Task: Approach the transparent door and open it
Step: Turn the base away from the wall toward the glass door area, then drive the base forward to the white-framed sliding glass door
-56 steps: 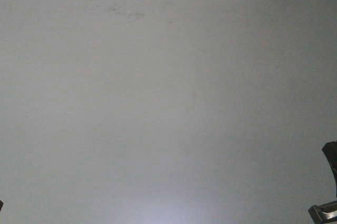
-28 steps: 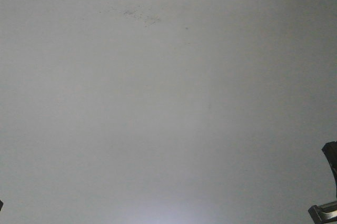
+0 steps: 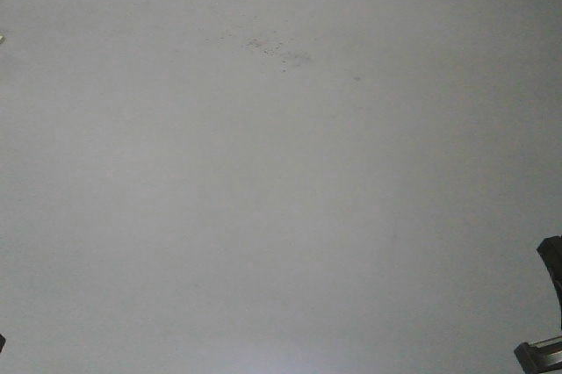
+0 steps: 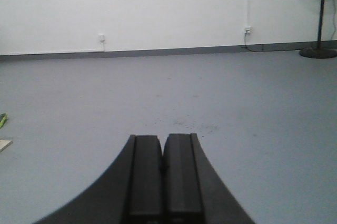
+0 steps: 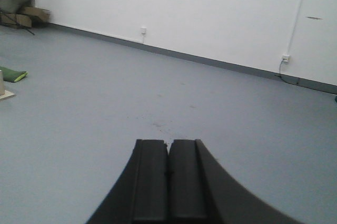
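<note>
The transparent door is out of view in every frame. My left gripper [image 4: 163, 138] is shut, its two black fingers pressed together with nothing between them, pointing over bare grey floor [image 4: 168, 92] toward a white wall [image 4: 131, 8]. My right gripper [image 5: 168, 142] is likewise shut and empty, aimed across the same grey floor [image 5: 105, 92] at a white wall [image 5: 200, 8]. The front view shows only grey floor with a patch of dark specks [image 3: 277, 47]; a dark piece of the right arm [image 3: 549, 312] pokes in at the lower right edge.
A standing fan [image 4: 317, 13] is at the far right by the wall in the left wrist view. Wall sockets [image 4: 100, 38] and a cable [image 4: 255, 48] sit along the skirting. Cardboard and bags [image 5: 18, 8] lie at the far left, a green object [image 5: 11, 73] on the floor.
The speck patch on the floor has shifted right and down in the front view, so the base is moving. The arm parts at the edges hold their place.
</note>
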Robot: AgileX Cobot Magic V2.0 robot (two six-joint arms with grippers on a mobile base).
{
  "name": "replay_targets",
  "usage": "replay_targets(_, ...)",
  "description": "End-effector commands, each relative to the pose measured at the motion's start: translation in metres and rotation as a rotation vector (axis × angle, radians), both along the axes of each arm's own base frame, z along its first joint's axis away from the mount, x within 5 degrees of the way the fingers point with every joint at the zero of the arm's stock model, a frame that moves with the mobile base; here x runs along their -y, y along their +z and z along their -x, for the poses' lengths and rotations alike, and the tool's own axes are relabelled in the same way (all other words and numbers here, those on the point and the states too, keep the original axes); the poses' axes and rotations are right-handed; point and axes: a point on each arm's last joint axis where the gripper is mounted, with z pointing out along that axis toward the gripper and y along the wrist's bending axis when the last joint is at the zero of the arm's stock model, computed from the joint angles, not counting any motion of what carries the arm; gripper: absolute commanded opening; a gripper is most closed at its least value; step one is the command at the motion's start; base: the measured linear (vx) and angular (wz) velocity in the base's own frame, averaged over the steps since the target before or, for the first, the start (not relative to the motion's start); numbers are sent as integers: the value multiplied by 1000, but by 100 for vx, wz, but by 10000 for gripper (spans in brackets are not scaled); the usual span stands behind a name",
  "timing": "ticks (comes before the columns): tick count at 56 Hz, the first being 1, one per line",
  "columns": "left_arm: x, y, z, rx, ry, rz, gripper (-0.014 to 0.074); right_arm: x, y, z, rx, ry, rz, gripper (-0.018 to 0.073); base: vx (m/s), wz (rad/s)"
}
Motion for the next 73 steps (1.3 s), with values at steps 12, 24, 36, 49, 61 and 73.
replay_targets(12,-1,3,0,76,8,21,-6,1,7,1,95,-7,-6,-6,58,46)
replay_targets(24,-1,3,0,76,8,21,-6,1,7,1,95,-6,-6,-6,59,54)
replay_targets(36,-1,3,0,76,8,21,-6,1,7,1,95,-6,-6,-6,59,47)
replay_targets(49,-1,3,0,76,8,21,-6,1,7,1,95,-6,-6,-6,60,40)
replay_targets(61,-1,3,0,76,8,21,-6,1,7,1,95,-6,-6,-6,60,43)
replay_targets(73,-1,3,0,76,8,21,-6,1,7,1,95,-6,-6,-6,59,44)
